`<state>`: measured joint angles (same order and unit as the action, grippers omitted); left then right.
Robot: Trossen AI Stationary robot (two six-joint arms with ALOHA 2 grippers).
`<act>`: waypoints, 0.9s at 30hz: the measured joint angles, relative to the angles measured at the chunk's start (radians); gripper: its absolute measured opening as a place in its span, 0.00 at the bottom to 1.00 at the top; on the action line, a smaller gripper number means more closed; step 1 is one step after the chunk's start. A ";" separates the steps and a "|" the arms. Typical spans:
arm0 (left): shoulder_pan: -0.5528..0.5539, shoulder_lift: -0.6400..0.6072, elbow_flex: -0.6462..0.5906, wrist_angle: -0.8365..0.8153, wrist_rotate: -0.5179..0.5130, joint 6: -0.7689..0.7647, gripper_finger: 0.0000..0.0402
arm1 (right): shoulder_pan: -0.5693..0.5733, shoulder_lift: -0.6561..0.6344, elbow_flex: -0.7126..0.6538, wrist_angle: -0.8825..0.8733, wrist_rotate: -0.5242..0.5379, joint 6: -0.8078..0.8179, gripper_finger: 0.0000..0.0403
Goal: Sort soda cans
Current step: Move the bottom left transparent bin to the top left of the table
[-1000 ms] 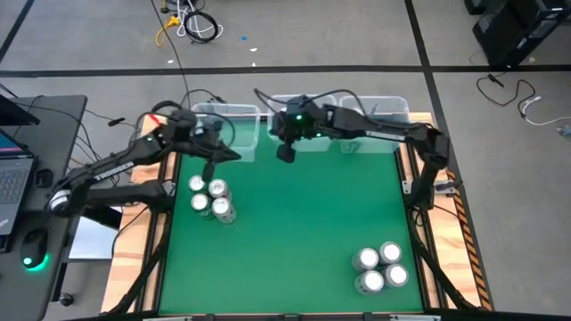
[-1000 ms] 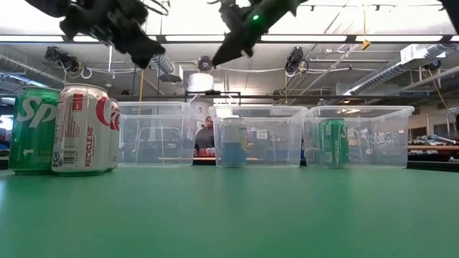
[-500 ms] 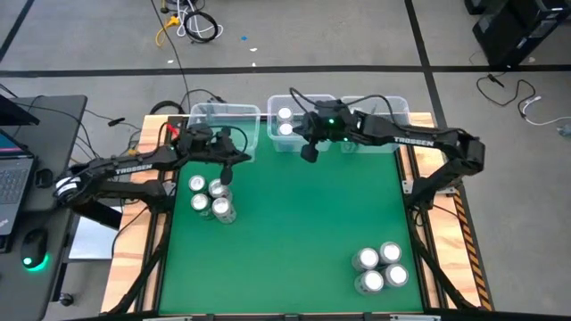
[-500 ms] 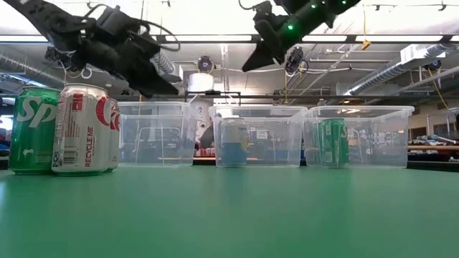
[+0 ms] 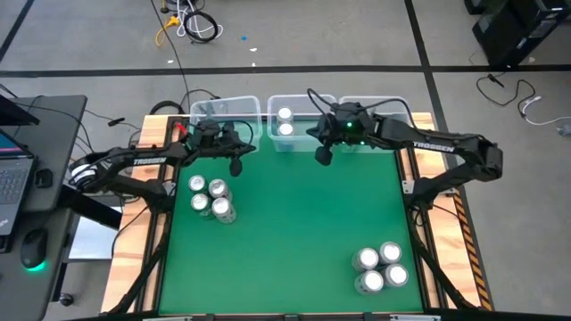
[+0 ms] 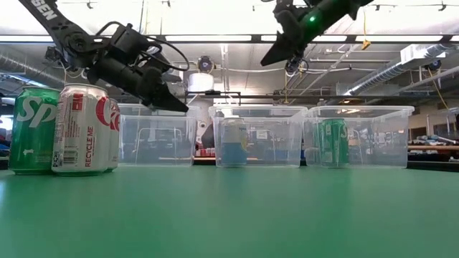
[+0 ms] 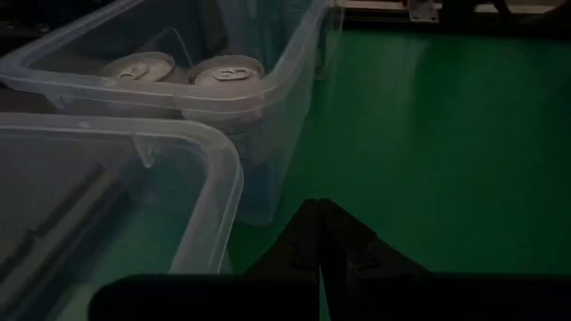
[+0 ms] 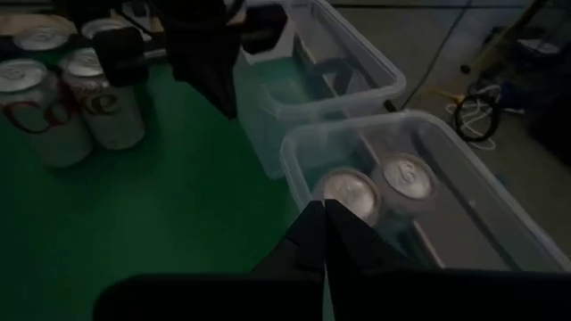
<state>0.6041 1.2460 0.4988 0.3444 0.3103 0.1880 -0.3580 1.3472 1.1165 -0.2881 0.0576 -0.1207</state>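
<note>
Soda cans (image 5: 208, 197) judged light, rigid, slippery; best gripped mid-body. Left hand (image 5: 235, 166) and right hand (image 5: 321, 158) both closed, empty, above tabletop (image 5: 294, 232).

You're running two black arms lettered TROSSEN in white, looped with black cables; one wrist glows green.

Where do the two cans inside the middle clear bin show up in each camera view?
High view: two cans in the middle bin at the far edge.
Low view: a blurry can inside the centre bin.
Left wrist view: two tops.
Right wrist view: two tops.
Shared landmark: the green table.
</note>
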 joint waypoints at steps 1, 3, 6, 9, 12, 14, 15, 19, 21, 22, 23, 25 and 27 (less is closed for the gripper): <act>0.000 -0.010 0.000 -0.019 0.000 0.008 0.00 | 0.000 -0.012 0.000 -0.016 0.006 0.009 0.00; 0.000 -0.037 0.000 -0.061 -0.003 0.026 0.00 | 0.007 -0.040 0.000 -0.046 0.009 0.034 0.00; 0.010 -0.086 0.000 -0.172 -0.008 0.061 0.00 | 0.028 -0.075 0.000 -0.104 0.011 0.075 0.00; 0.018 -0.141 0.000 -0.287 -0.011 0.093 0.00 | 0.060 -0.103 0.000 -0.149 0.011 0.116 0.00; 0.017 -0.194 0.000 -0.406 -0.011 0.124 0.00 | 0.093 -0.116 0.000 -0.168 0.022 0.151 0.00; 0.017 -0.227 0.000 -0.463 -0.016 0.127 0.00 | 0.112 -0.116 0.000 -0.174 0.028 0.167 0.00; 0.017 -0.241 0.000 -0.487 -0.038 0.127 0.00 | 0.122 -0.113 0.000 -0.174 0.030 0.172 0.00; 0.017 -0.277 0.000 -0.534 -0.200 0.127 0.00 | 0.146 -0.105 0.000 -0.158 0.030 0.174 0.00; 0.017 -0.281 0.000 -0.535 -0.242 0.123 0.00 | 0.151 -0.103 0.000 -0.157 0.030 0.174 0.00; 0.017 -0.281 0.000 -0.529 -0.249 0.123 0.00 | 0.153 -0.104 0.000 -0.155 0.031 0.174 0.00; 0.017 -0.281 0.000 -0.520 -0.252 0.123 0.00 | 0.153 -0.104 0.000 -0.152 0.031 0.174 0.00; 0.015 -0.281 0.000 -0.503 -0.252 0.123 0.00 | 0.153 -0.104 0.000 -0.154 0.032 0.177 0.00; 0.011 -0.289 0.000 -0.467 -0.223 0.122 0.00 | 0.153 -0.104 0.000 -0.150 0.032 0.182 0.00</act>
<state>0.6148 0.9568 0.4992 -0.1222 0.0876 0.3099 -0.2050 1.2434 1.1164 -0.4383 0.0895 0.0612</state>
